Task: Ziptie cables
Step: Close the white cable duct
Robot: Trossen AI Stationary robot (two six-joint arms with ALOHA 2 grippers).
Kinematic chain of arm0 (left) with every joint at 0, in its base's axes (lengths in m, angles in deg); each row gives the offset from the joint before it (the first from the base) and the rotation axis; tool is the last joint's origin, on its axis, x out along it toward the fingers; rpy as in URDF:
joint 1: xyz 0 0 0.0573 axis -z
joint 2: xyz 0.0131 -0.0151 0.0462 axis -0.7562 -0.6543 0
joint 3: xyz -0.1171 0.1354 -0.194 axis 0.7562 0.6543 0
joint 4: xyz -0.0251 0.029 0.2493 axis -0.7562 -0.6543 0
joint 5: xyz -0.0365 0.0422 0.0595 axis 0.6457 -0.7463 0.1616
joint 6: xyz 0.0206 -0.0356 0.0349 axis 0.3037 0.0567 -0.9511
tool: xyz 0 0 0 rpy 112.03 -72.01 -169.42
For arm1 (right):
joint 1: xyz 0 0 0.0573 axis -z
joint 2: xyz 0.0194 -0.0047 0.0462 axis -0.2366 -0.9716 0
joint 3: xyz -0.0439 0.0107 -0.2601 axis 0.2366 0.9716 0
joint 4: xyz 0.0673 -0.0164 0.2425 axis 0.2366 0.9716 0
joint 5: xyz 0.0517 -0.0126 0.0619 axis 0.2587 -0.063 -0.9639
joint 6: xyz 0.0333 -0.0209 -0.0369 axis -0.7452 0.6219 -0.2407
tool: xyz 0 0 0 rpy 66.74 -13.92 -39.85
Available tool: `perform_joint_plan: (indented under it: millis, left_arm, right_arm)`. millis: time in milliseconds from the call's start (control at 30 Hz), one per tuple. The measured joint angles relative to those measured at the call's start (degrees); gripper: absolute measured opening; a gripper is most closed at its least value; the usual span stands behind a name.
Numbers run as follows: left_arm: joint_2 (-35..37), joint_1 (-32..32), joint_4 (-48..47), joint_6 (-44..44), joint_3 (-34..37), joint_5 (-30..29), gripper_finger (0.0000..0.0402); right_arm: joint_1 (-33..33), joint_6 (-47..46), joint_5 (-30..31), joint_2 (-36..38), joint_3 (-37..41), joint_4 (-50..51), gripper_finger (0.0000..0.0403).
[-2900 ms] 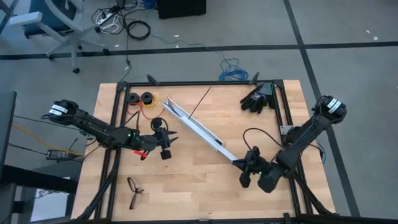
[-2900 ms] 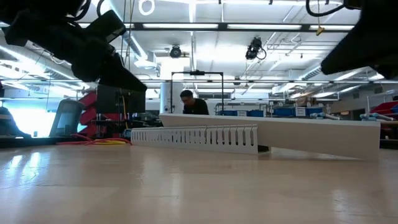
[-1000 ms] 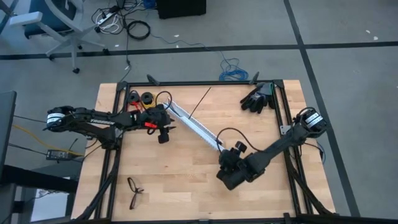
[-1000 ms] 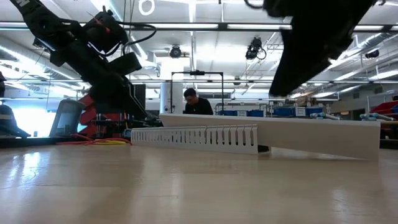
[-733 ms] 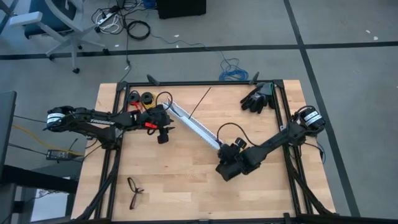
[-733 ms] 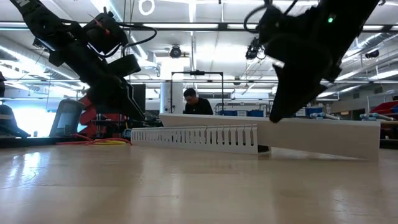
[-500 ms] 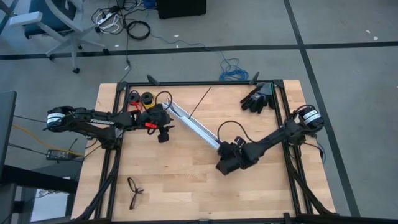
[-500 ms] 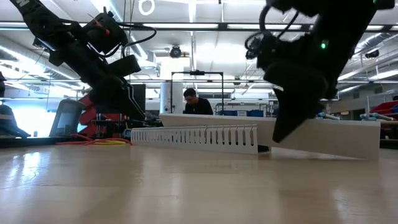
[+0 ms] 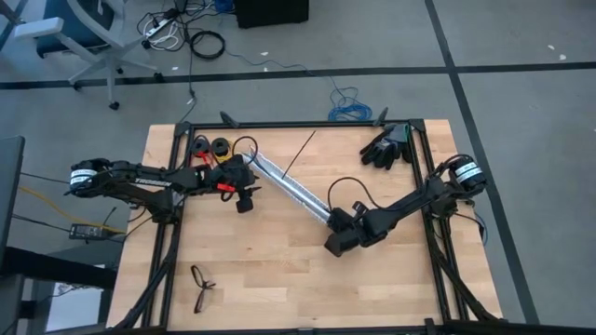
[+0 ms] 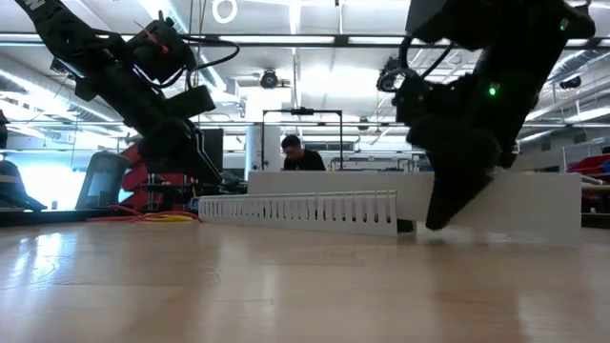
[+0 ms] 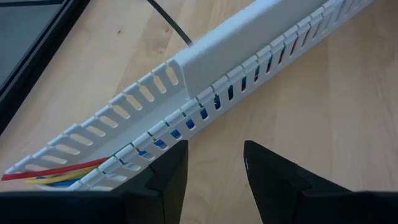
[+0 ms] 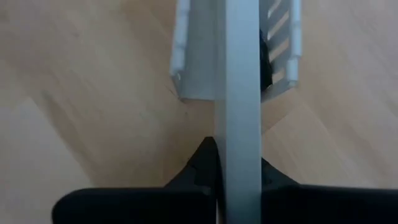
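My right gripper point(image 12: 238, 163) has just pinched shut on the near end of the white cover strip point(image 12: 241, 81), so I judge we're only opening things up. My left gripper point(image 11: 214, 163) hangs half open and empty beside the slotted rail point(image 11: 205, 102), where the cables point(image 11: 74, 169) lie inside. The ziptie point(image 9: 299, 152) lies untouched beyond.

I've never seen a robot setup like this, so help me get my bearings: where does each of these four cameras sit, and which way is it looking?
High view: above, looking straight down; the table and both arms show.
Low view: at table-top height, looking across at the white rails; both arms reach in.
Left wrist view: on the left arm, past its open fingers at the rails and the cables inside.
Right wrist view: on the right arm; its fingers pinch a rail's flat cover.
All four views share the rails.
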Motion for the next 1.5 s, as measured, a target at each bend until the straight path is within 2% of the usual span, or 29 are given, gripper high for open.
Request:
perform_joint_plan:
  millis: [267,367,467,600,767,833,900,1000,1067,1167,1367,1433,1500]
  left_arm:
    - [0.6,-0.3,-2.1,-0.6,0.0,-1.1,0.0167]
    - [1.8,-0.7,-3.7,-0.6,0.0,-1.3,0.0167]
    - [4.2,-0.8,-4.8,-0.5,0.1,-1.3,0.0167]
    - [7.3,-0.8,-6.5,0.1,0.0,-1.3,0.0167]
    - [10.6,-0.8,-8.6,0.5,0.0,-1.3,0.0167]
    - [11.7,-0.8,-10.2,0.6,0.0,-1.3,0.0167]
    - [12.0,-0.8,-10.4,0.8,0.0,-1.3,0.0167]
    - [12.4,-0.8,-10.6,1.7,0.0,-1.3,0.0167]
    - [12.4,-0.8,-10.2,1.9,0.0,-1.3,0.0167]
    - [12.4,-0.8,-10.5,3.0,0.0,-1.3,0.0167]
    - [12.4,-0.8,-10.4,5.0,0.0,-1.3,0.0167]
    - [12.4,-0.8,-10.4,6.7,0.0,0.2,0.0167]
    - [12.4,-0.6,-10.1,9.0,0.0,4.9,0.0167]
  right_arm:
    - [-0.7,-1.2,3.5,11.0,-0.1,3.4,0.0012]
    - [-0.8,-4.0,-1.5,15.3,-0.1,7.3,0.0012]
    - [-0.9,-6.3,-8.4,18.4,2.3,6.6,0.0012]
    - [-0.9,-8.9,-15.1,21.8,9.7,-3.8,0.0012]
    - [-1.0,-12.9,-15.9,24.0,20.4,-28.6,0.0012]
    - [-1.7,-13.6,-15.3,22.9,21.7,-33.0,0.0012]
    - [-2.1,-14.6,-15.2,21.0,21.7,-33.1,0.0012]
    - [-1.9,-14.9,-17.1,16.6,21.0,-35.7,0.0012]
    - [-1.8,-14.9,-19.1,12.9,20.2,-41.4,0.0012]
    - [-2.0,-15.0,-22.7,6.2,18.0,-48.8,0.0012]
    - [-0.7,-16.0,-26.2,-4.4,11.4,-50.7,0.0017]
    - [0.3,-16.1,-27.8,-5.7,10.0,-50.7,0.0033]
    - [1.3,-15.4,-30.3,-6.4,9.0,-50.2,0.0044]
